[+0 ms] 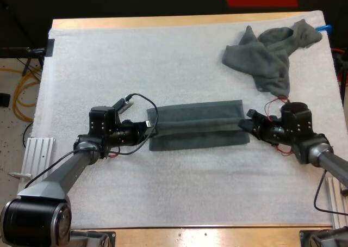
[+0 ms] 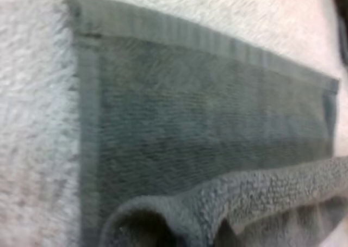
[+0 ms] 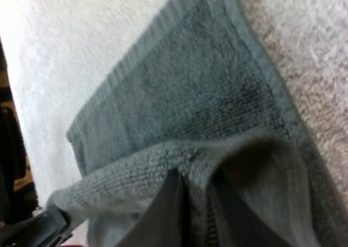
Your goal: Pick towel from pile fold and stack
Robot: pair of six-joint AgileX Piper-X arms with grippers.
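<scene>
Towel [image 2: 206, 149] end in left gripper [image 1: 148, 128]

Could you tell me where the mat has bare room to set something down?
Bare: the mat at far left beyond the flat towel, and along its near edge. Crowded: the crumpled towel far right; the left gripper and right gripper at the flat towel's ends.

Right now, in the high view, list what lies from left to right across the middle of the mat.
left gripper → half-folded towel → right gripper
</scene>
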